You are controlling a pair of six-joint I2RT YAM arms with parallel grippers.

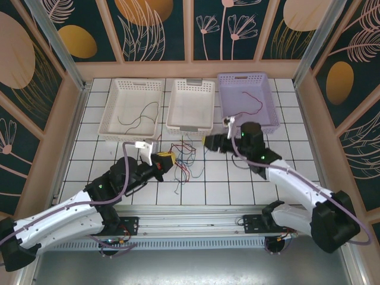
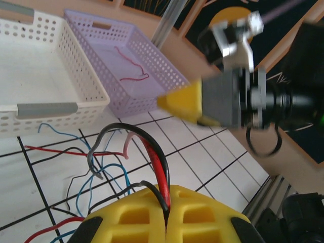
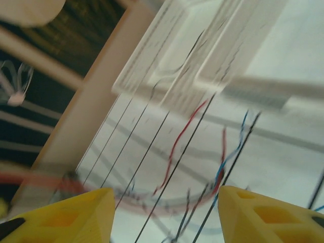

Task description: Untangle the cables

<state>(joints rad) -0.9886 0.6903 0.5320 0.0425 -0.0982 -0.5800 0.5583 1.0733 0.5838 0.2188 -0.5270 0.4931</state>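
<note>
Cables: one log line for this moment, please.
left claw: shut on red and black cables | right claw: open, near tangle | lilac basket: one red cable

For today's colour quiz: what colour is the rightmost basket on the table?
Lilac; the basket shows best in the top external view.

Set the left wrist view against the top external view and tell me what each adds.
Left wrist: the left gripper shut on a red lead and a black lead, close up. Top external: the left white basket holding a dark cable. Both: the lilac basket with its red cable, and the loose tangle on the tiles.
</note>
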